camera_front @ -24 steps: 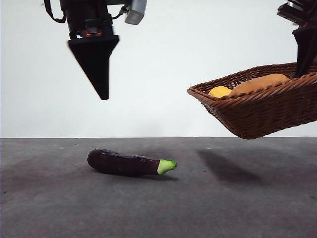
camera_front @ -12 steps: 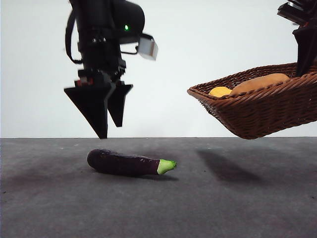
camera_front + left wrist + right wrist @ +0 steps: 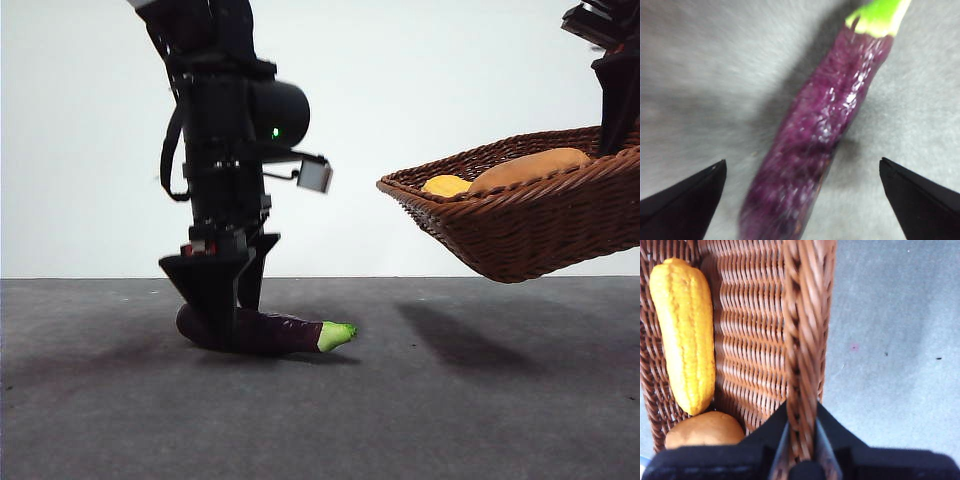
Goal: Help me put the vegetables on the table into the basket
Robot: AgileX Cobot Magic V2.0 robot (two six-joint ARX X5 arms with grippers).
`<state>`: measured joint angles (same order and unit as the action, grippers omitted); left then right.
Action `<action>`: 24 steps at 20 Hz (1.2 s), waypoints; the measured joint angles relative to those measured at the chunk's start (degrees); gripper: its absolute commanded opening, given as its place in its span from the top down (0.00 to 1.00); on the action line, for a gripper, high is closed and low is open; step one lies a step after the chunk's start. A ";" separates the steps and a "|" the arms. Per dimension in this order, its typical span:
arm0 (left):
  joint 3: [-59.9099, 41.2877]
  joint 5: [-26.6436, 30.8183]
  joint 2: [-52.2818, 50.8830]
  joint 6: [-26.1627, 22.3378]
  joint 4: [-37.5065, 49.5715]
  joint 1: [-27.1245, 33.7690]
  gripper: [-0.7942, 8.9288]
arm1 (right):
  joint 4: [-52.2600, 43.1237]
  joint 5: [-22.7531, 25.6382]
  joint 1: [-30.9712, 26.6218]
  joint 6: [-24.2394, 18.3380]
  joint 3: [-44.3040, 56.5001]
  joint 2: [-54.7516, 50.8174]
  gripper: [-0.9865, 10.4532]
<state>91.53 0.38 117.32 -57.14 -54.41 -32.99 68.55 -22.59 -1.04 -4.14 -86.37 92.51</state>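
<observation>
The dark purple eggplant point(image 3: 275, 332) with a green stem lies on the table point(image 3: 470, 420). My left gripper point(image 3: 224, 322) is down at its blunt end, open, with one jaw on each side of the eggplant point(image 3: 815, 150) and a gap to both. At the right, the brown wicker basket point(image 3: 530, 225) hangs tilted above the table. My right gripper point(image 3: 801, 440) is shut on the basket's braided rim point(image 3: 802, 330). Inside lie the yellow corn point(image 3: 682, 335) and the brown potato point(image 3: 705, 430); both corn point(image 3: 443, 185) and potato point(image 3: 525, 167) peek over the rim.
The basket's shadow point(image 3: 450, 335) falls on the table to the right of the eggplant. Behind the table is a plain white wall.
My left gripper has come straight down from high above the table to the eggplant, and its jaws now straddle it. The basket and the right gripper have stayed put.
</observation>
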 measured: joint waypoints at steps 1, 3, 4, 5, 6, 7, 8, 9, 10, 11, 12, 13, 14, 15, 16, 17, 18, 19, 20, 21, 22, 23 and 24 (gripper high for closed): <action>0.00 0.02 0.57 0.11 0.11 0.04 0.18 | -0.04 0.02 0.00 -0.04 0.00 0.00 0.93; 0.00 0.02 0.85 0.28 0.17 0.07 0.22 | -0.04 0.02 0.00 -0.20 0.00 0.00 0.93; 0.00 0.02 0.85 0.72 0.28 0.07 0.34 | -0.04 0.02 0.00 -0.20 0.00 0.00 0.93; 0.00 -0.15 0.85 1.14 0.31 0.11 0.46 | -0.04 0.00 0.00 -0.20 0.00 0.00 0.93; 0.00 -0.42 0.85 1.57 0.31 0.15 0.54 | -0.02 0.00 0.00 -0.20 0.00 0.00 0.93; 0.00 -0.94 0.87 2.03 0.31 0.22 0.60 | -0.02 0.02 0.00 -0.20 0.00 0.00 0.93; 0.00 -1.53 0.96 2.27 0.31 0.24 0.66 | 0.00 0.02 0.00 -0.20 0.00 0.00 0.93; 0.00 -1.84 1.09 2.36 0.26 0.26 0.75 | 0.02 0.02 0.00 -0.20 0.00 0.00 0.93; 0.00 -1.92 1.20 2.40 0.24 0.26 0.83 | 0.02 0.00 0.00 -0.20 0.00 0.00 0.93; 0.00 -1.97 1.25 2.56 0.20 0.26 0.93 | 0.04 0.00 0.00 -0.20 0.00 0.00 0.93; 0.00 -1.99 1.25 2.69 0.20 0.26 0.93 | 0.09 0.02 0.00 -0.20 0.00 0.00 0.93; 0.00 -2.01 1.25 2.86 0.00 0.26 0.93 | 0.09 0.02 0.00 -0.20 0.00 0.00 0.93; 0.00 -2.01 1.25 3.39 -0.15 0.26 0.93 | 0.07 0.00 0.00 -0.20 0.00 0.00 0.93; 0.00 -1.97 1.25 4.35 -0.22 0.26 0.93 | 0.07 0.02 0.00 -0.20 0.00 0.00 0.93; 0.00 -1.95 1.25 5.33 -0.22 0.26 0.93 | 0.04 0.02 0.00 -0.20 0.00 0.00 0.93; 0.00 -1.92 1.25 7.10 -0.26 0.26 0.93 | 0.04 0.00 0.02 -0.20 0.00 0.00 0.93; 0.00 -2.05 1.22 9.14 -0.26 0.31 0.93 | 0.04 0.02 0.00 -0.20 0.00 0.00 0.93; 0.00 -2.19 1.05 11.19 -0.24 0.35 0.93 | 0.00 0.02 0.00 -0.20 0.00 0.00 0.93; 0.00 -2.19 0.68 13.73 -0.20 0.37 0.93 | -0.11 0.02 0.00 -0.17 0.00 0.00 0.93; 0.00 -2.08 -0.26 16.81 -0.15 0.39 0.93 | -0.52 0.02 0.02 -0.11 0.00 0.00 0.93; -0.02 -1.92 -1.40 19.47 -0.02 0.57 0.93 | -1.03 0.02 0.02 0.20 0.00 0.00 0.93; -0.02 -0.63 -3.28 23.08 0.44 0.76 0.93 | -1.40 0.02 0.02 0.87 0.00 0.00 0.93; -0.02 1.01 -4.98 26.67 0.98 1.09 0.93 | -1.46 0.00 0.02 1.42 0.00 0.00 0.93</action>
<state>91.50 1.39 112.33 -30.48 -53.43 -31.90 67.09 -22.59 -1.02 -2.72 -86.37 92.51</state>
